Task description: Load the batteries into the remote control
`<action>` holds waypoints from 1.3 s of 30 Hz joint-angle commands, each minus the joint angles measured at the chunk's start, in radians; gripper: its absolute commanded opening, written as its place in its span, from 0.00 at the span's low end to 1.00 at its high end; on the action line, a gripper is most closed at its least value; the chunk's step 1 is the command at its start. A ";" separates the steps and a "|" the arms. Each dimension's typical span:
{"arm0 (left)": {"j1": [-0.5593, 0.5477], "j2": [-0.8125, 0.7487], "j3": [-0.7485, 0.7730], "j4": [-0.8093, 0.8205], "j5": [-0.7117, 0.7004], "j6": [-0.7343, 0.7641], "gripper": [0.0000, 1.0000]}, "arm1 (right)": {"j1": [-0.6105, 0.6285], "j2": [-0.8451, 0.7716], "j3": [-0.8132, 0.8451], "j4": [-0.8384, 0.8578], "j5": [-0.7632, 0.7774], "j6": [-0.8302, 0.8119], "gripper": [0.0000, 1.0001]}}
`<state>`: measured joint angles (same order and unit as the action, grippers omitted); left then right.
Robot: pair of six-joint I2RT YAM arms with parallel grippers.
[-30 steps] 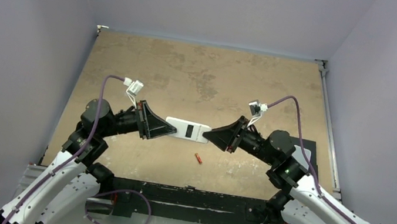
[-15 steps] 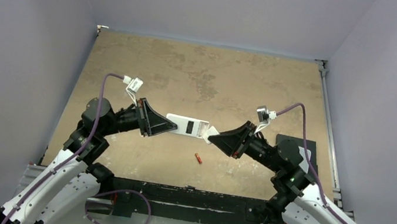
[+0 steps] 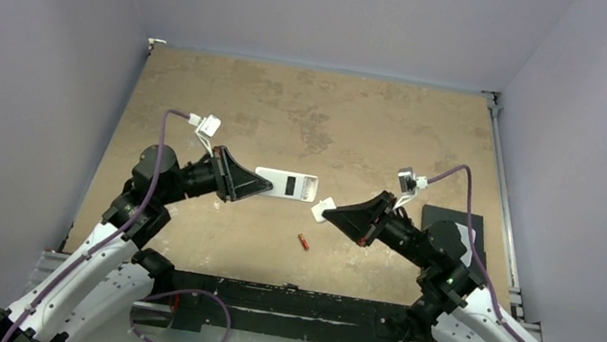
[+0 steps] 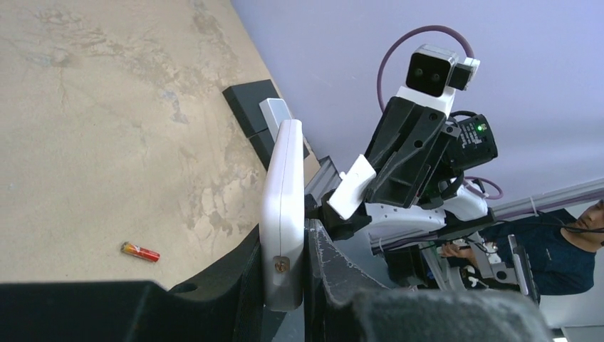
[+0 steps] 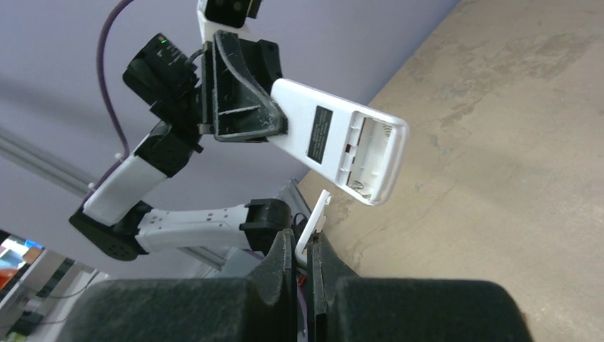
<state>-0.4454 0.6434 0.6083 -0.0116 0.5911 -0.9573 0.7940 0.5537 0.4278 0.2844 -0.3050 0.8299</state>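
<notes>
Top external view: my left gripper (image 3: 261,186) is clamped on one end of the remote control (image 3: 290,186), holding it above the table (image 3: 229,96) with its white back up and the battery bay uncovered. My right gripper (image 3: 329,215) pinches a small white cover piece (image 3: 323,206) just beside the remote's open end, not touching it. One red battery (image 3: 303,243) lies on the table nearer my bases, apart from both.
</notes>
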 commanded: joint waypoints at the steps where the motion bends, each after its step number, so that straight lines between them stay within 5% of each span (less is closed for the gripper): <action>1: 0.004 0.002 0.044 -0.053 -0.051 0.068 0.00 | 0.002 0.001 0.029 -0.076 0.095 -0.030 0.00; 11: 0.004 0.008 0.111 -0.226 -0.140 0.186 0.00 | 0.001 0.161 0.128 -0.235 0.213 -0.155 0.00; 39: 0.004 -0.018 0.007 -0.284 -0.045 0.229 0.00 | -0.221 0.647 0.173 -0.067 0.040 -0.209 0.00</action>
<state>-0.4454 0.6353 0.6296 -0.3233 0.5018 -0.7399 0.5999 1.1564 0.5545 0.1455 -0.2039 0.6498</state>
